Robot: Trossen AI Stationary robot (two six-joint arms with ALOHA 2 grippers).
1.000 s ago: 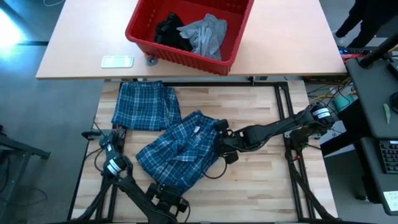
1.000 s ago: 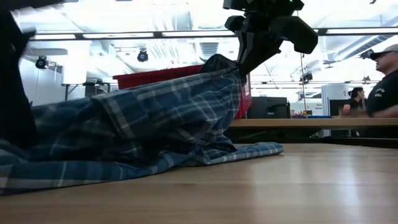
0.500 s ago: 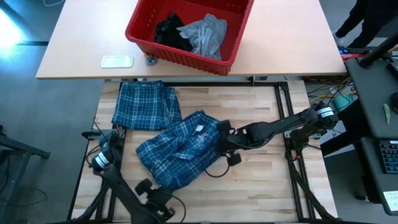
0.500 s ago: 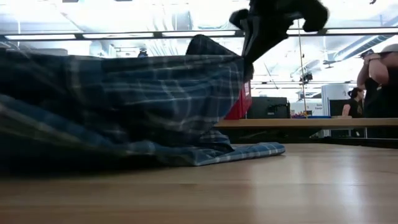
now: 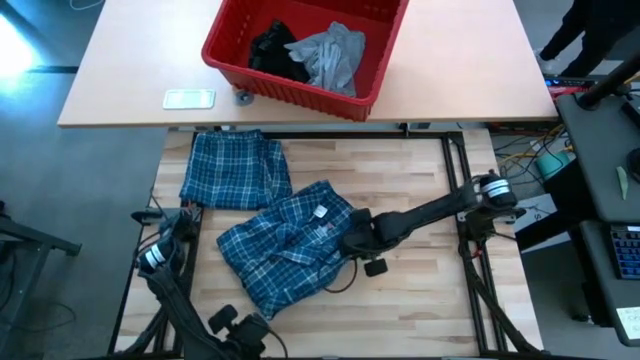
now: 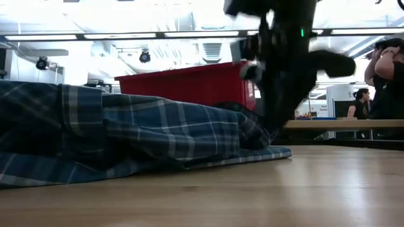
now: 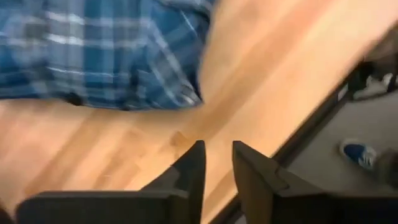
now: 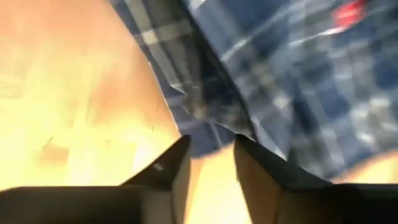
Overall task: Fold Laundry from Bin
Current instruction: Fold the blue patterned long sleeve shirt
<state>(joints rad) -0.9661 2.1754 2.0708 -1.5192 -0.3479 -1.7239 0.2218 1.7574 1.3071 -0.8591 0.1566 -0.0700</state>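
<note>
The blue-and-white plaid shirt (image 5: 285,245) lies crumpled on the wooden table's middle and lies low across the low view (image 6: 126,135). My right gripper (image 5: 352,238) points down at the shirt's right edge (image 8: 214,127). Its fingers are open with the shirt's edge and bare wood showing between them (image 8: 211,155). My left gripper (image 5: 240,325) hangs open above the table's near edge, short of the shirt's near hem (image 7: 124,93). The red bin (image 5: 305,45) stands on the far table and holds a grey T-shirt (image 5: 330,55) and a black garment (image 5: 272,50).
A folded plaid garment (image 5: 235,170) lies flat at the table's far left. A white flat object (image 5: 188,98) lies on the far table beside the bin. Bare wood stretches right of the shirt (image 5: 420,280). People stand in the room at the right (image 6: 385,75).
The shirt, held up at its right side a second ago, has dropped and now lies low on the table. My right gripper has sunk down beside the shirt's right edge. My left gripper has risen and drawn back from the shirt's near end toward the near left.
</note>
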